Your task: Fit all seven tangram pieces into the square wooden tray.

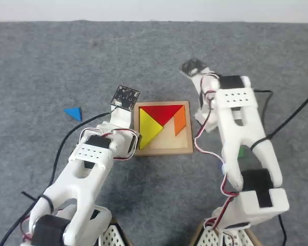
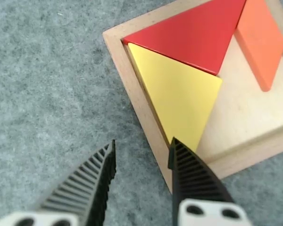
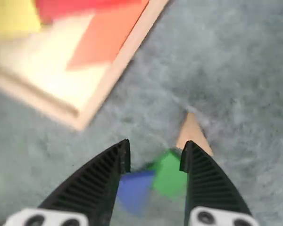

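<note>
1. Lone blue triangle: lay flat on the grey counter, well apart from the left claw, out on its outer side.
2. Left claw: open, nothing between its fingers; it stood at the near left edge of the square wooden tray, one fingertip over the rim.
3. Yellow triangle: seated in the tray, one tip just ahead of the left claw.
4. Red triangle: seated beyond the yellow, touching it.
5. Orange parallelogram: seated at the tray's far side from the left claw.
6. Right claw: open, gripping nothing, over the counter just beside the tray.
7. Blue piece and green piece: lay on the counter in the gap between the right claw's fingers, apparently touching.
8. Tan triangle: lay just ahead of one finger.
</note>
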You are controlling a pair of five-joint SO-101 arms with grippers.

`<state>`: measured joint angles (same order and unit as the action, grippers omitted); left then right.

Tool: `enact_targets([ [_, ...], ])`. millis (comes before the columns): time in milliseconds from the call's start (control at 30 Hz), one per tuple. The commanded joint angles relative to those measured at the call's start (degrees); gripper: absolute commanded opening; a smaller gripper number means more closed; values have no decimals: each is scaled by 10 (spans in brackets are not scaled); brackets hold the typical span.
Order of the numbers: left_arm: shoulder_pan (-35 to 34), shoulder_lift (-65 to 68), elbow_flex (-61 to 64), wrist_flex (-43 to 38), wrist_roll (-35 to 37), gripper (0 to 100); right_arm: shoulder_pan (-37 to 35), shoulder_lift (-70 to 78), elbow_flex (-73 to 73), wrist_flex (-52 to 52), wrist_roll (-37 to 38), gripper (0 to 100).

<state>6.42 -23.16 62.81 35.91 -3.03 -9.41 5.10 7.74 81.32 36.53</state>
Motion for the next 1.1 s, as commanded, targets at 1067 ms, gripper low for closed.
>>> enact_targets([
  [1067,2,-21,-1,-14,-4,182,88,191,-15,-121,91,65],
])
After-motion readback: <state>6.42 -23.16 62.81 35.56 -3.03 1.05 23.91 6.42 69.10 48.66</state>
